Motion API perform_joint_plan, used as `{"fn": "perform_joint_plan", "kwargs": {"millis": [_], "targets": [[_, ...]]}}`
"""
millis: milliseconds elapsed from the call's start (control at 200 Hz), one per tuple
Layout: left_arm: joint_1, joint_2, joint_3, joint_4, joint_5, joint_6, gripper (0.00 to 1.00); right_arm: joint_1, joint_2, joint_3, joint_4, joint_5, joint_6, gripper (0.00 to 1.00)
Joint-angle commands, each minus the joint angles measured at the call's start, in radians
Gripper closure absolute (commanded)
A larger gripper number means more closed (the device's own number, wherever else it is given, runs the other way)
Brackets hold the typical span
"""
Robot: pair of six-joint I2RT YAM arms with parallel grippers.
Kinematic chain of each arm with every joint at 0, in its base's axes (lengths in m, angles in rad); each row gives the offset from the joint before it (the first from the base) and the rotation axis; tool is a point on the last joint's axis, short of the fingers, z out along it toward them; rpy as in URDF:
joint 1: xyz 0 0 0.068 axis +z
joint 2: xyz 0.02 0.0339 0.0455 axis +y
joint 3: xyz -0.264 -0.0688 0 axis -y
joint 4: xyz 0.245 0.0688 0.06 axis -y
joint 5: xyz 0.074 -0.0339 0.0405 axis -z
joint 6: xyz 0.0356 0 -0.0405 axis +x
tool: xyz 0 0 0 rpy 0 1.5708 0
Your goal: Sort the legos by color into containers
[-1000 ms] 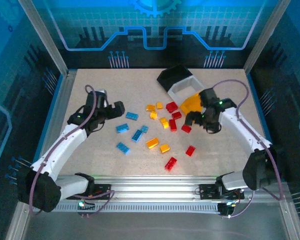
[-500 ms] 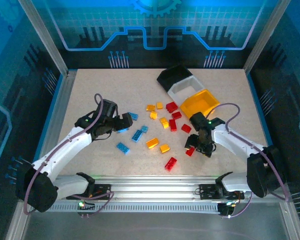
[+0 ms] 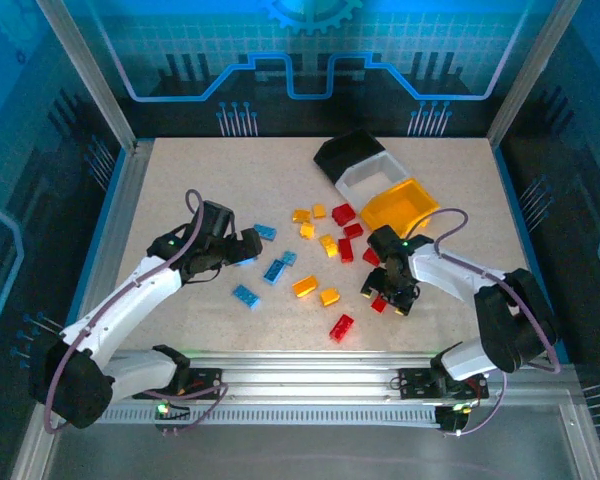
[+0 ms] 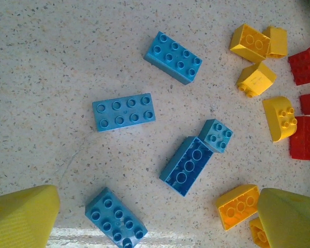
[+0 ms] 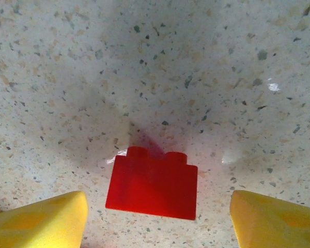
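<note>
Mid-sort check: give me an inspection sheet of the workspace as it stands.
Surface: speckled tabletop, light.
Job's things: blue legos, yellow legos and red legos loose mid-table; black bin, white bin, orange-yellow bin in a row, far side, right of centre.
Clutter: nothing seen.
Grippers: left gripper open above blue legos; right gripper open, straddling red brick, gaps both sides.
Cables: left cable, right cable loop along the arms.
Surroundings: metal frame, blue printed panels.
</note>
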Motion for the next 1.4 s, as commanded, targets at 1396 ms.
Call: {"fn": "perform_joint_plan", "kwargs": {"millis": [1396], "targets": [[-0.003,-0.059,-0.029,-0.007,0.043,0.015,0.01,0.043,-0.010,0.281,-0.066,0.075,-0.081,0.66]]}}
